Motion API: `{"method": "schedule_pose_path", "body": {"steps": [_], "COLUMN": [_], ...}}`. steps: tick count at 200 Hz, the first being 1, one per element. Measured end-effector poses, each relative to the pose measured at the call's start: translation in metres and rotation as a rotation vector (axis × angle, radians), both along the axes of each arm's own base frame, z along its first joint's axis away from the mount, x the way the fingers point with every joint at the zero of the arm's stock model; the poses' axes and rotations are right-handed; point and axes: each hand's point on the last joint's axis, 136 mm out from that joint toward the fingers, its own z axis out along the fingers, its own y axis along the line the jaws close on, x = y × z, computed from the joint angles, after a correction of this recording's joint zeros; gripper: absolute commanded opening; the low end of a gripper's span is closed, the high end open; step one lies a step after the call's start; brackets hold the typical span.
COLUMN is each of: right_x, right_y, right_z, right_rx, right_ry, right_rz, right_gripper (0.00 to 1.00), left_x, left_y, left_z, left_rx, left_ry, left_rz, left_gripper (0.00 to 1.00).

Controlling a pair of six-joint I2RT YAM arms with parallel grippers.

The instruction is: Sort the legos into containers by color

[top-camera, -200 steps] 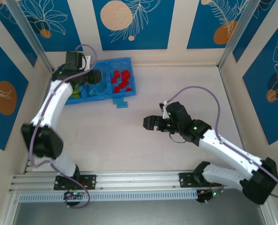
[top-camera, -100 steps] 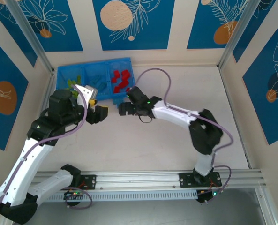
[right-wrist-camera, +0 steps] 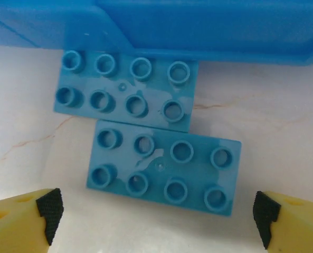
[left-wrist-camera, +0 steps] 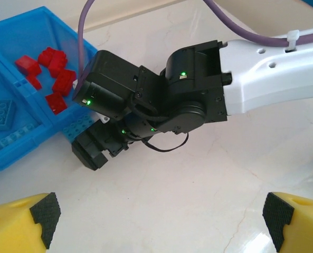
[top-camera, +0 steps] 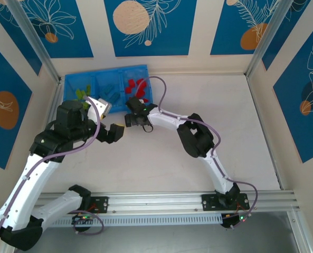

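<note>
At eleven o'clock on the table (top-camera: 225, 132), your tray (top-camera: 103, 70) has green legos (top-camera: 82, 94), light-blue legos (top-camera: 110, 94) and red legos (top-camera: 138, 87) sorted left to right. A second ago your left gripper (top-camera: 114, 133) was over that tray. It has now pulled back toward seven o'clock with its jaws spread wide and nothing in them, so I judge that drop finished. Your right gripper (top-camera: 134, 120) has swung across from mid-table to the tray's five o'clock corner.

From overhead, its head covers what lies beneath. The right wrist view shows you two loose light-blue bricks (right-wrist-camera: 161, 166) lying studs up, edge to edge on the table against the tray wall. They sit between wide, empty jaws. These probably go in the middle compartment.
</note>
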Motion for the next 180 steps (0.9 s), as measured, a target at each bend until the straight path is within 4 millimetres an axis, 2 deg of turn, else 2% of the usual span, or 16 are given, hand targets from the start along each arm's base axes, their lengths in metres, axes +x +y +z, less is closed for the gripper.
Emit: {"method": "schedule_pose_path", "body": {"steps": [12, 49, 77, 93, 110, 129, 154, 168, 180], "right_x": [0.003, 0.008, 0.007, -0.001, -0.02, -0.044, -0.063, -0.065, -0.063], "right_y": [-0.002, 0.001, 0.003, 0.001, -0.009, -0.014, 0.003, 0.018, 0.028], "right_z": [-0.005, -0.003, -0.001, 0.002, 0.01, 0.036, 0.103, 0.142, 0.163], "right_rx": [-0.027, -0.024, -0.014, 0.002, 0.013, 0.046, 0.148, 0.213, 0.248], "right_ry": [-0.005, -0.013, -0.021, -0.028, -0.027, -0.06, -0.199, -0.285, -0.332], "right_rz": [-0.001, 0.005, 0.019, 0.025, 0.043, 0.069, 0.134, 0.159, 0.157], "right_gripper": [0.83, 0.67, 0.52, 0.49, 0.49, 0.5, 0.55, 0.65, 0.75], "left_x": [0.0, 0.001, 0.002, 0.003, 0.003, 0.0, -0.002, -0.002, -0.001], "left_y": [0.001, 0.004, 0.007, 0.008, 0.011, 0.018, 0.029, 0.034, 0.036], "left_z": [-0.006, -0.02, -0.023, -0.023, -0.023, -0.022, -0.012, -0.007, -0.004], "left_rx": [0.01, 0.042, 0.06, 0.069, 0.073, 0.077, 0.066, 0.057, 0.05], "left_ry": [0.007, 0.025, 0.022, 0.014, 0.004, -0.021, -0.077, -0.101, -0.11], "left_rz": [0.002, 0.008, 0.018, 0.023, 0.034, 0.06, 0.105, 0.128, 0.138], "left_gripper": [1.0, 1.0, 1.0, 1.0, 1.0, 1.0, 1.0, 1.0, 1.0]}}
